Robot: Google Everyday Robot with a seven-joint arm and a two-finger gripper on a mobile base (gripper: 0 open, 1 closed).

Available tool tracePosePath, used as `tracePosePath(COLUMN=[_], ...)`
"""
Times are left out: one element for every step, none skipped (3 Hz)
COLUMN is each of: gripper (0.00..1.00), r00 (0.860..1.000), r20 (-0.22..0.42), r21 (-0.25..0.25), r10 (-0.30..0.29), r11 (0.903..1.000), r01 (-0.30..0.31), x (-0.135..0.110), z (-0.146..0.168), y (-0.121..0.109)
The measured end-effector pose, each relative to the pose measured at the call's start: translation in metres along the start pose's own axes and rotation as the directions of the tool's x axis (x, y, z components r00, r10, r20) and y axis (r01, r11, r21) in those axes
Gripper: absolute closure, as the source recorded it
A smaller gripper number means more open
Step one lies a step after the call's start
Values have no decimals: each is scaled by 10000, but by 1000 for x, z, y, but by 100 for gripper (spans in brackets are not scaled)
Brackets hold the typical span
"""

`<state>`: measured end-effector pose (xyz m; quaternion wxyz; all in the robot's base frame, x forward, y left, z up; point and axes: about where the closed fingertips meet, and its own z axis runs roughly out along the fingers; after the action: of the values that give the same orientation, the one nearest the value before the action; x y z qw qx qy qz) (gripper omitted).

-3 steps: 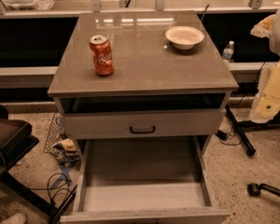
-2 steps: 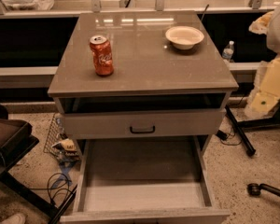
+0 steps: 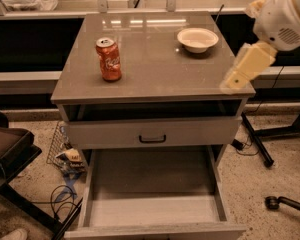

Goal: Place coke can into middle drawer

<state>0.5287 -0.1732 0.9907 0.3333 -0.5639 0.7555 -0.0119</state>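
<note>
The middle drawer (image 3: 150,210) stands pulled out nearest the camera, at the foot of the table (image 3: 155,84), its pale floor bare. Above it, under the table top, is a closed grey drawer front (image 3: 152,132) with a small black bar handle. The gripper (image 3: 237,76) hangs over the table's right front corner, touching nothing and carrying nothing; it is open. The coke can (image 3: 109,59) stands upright on the left half of the table top, well apart from the gripper; its white script is too small to read. A white bowl (image 3: 197,39) sits towards the table's far right.
</note>
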Motion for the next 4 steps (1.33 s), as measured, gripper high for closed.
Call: tracePosePath(gripper=[0,0,0,0], r00=[9830,9186,8186,7413], r20=[1716,3733,5504,6478], r21=[275,334,597,620], r10=[652,1299,1645,1755], r11=[9971,9876,9701,9577], r01=[-709,-1532,-2351,-2809], x=[-18,-41,-62,-85], z=[36,75,101,109], y=[-20,-42,-70,-81])
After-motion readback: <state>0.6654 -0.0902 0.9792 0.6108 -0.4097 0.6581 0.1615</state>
